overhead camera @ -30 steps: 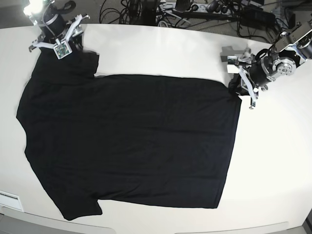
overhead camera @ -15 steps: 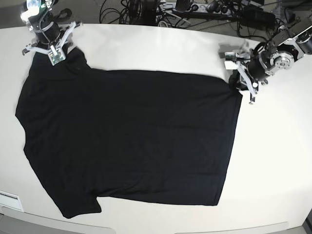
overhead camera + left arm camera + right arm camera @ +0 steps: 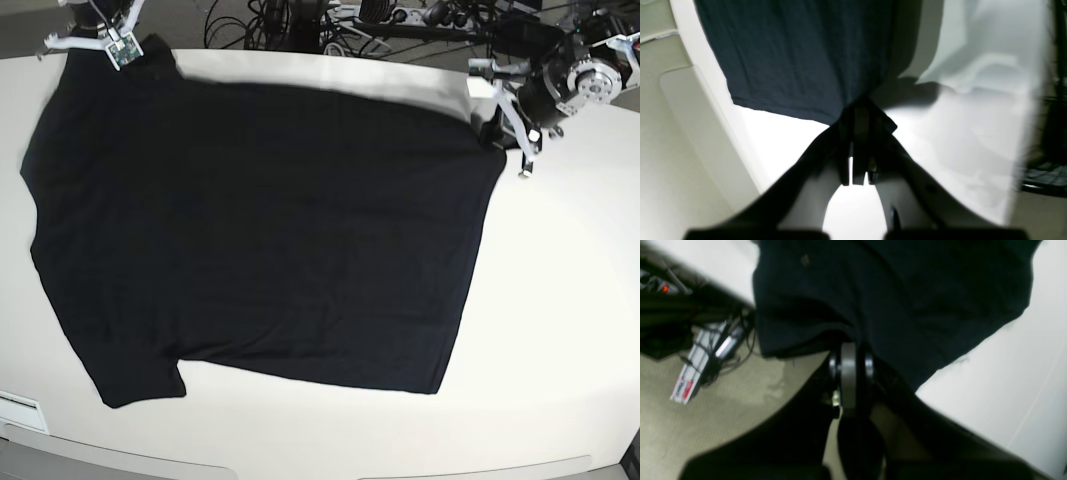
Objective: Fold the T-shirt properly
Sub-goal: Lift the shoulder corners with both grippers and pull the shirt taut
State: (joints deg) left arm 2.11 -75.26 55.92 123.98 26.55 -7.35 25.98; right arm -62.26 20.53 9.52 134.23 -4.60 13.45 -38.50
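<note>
The black T-shirt is spread out with its far edge held up off the white table, plain side up, sleeves at the left. My left gripper is shut on its far right hem corner; the left wrist view shows the fingers clamped on the cloth corner. My right gripper is shut on the far left sleeve edge near the table's back edge; the right wrist view shows its pads pinching the black cloth. No print shows.
Cables and power strips lie on the floor behind the table. In the right wrist view the floor and a cable bundle show past the table's back edge. The table's front edge runs below the shirt.
Both grippers have pulled the shirt's far edge back towards the table's rear. The whole shirt has slid away from the front edge and its far edge is held higher.
</note>
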